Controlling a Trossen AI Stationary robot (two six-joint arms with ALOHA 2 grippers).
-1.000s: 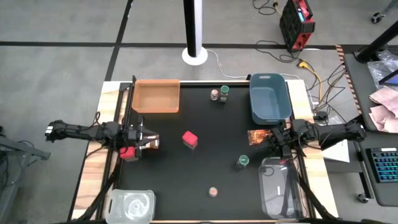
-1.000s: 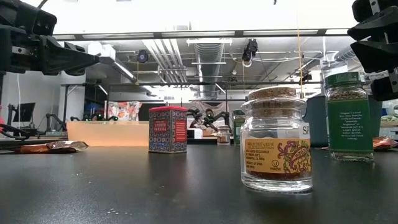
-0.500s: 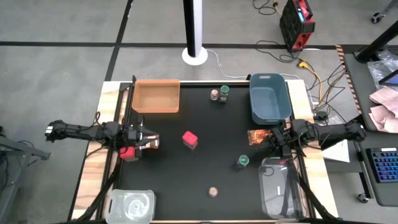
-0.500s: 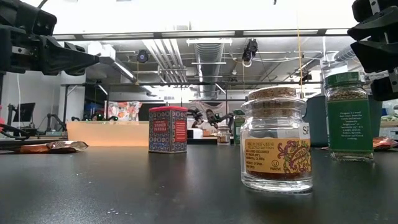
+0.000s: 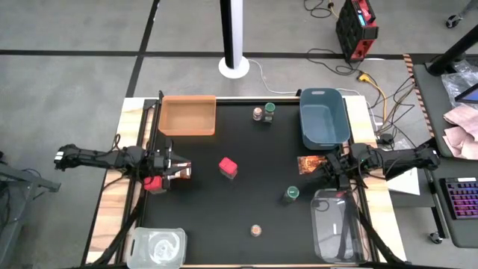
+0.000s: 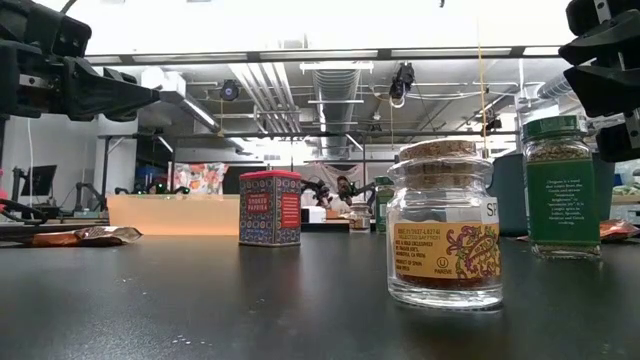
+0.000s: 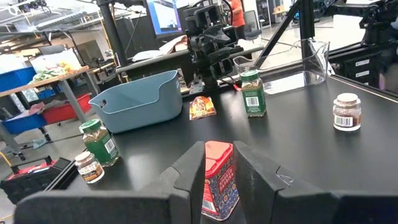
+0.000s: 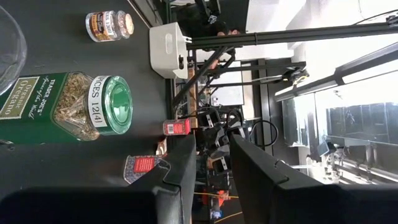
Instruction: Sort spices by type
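A grey floor (image 5: 75, 75) marked with dark lines is seen around the black-topped table (image 5: 246, 202), whose side edges are of pale wood. A white pole (image 5: 233, 33) on a round base stands behind the table. A red and black unit (image 5: 355, 28) with cables lies on the floor at the far right. A side desk (image 5: 455, 161) with a keyboard (image 5: 460, 200) and papers is set on the right. Overhead, exposed silver ducting (image 6: 335, 95) and strip lights (image 6: 290, 56) are observed. Further workbenches (image 7: 43, 84) and a monitor (image 7: 166, 15) are seen in the room beyond.
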